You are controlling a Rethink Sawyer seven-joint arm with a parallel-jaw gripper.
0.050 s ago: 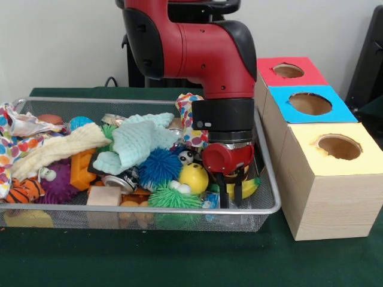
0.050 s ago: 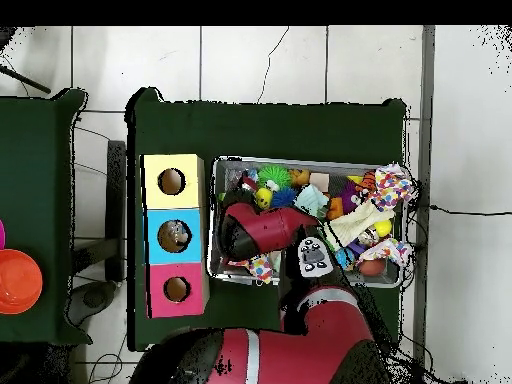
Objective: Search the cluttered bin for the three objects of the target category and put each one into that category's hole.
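A wire bin point(image 1: 272, 200) on the green table point(image 1: 179, 263) is packed: a spotted cloth point(image 1: 18, 134) at the left edge, a cream towel point(image 1: 57, 149), an orange block point(image 1: 82, 169), a mint cloth point(image 1: 140, 140), a blue spiky ball point(image 1: 160, 167) and a yellow ball point(image 1: 193, 177). The end effector point(image 1: 230, 194) reaches down in the right corner, fingers at a clear plastic item; whether they grip it I cannot tell. Right of the bin stand the red box point(image 1: 290, 73), blue box point(image 1: 308, 104) and yellow box point(image 1: 338, 149), each with a hole. The risk, I judge: the clear plastic item slips out, or neighbouring clutter snags and lifts too.
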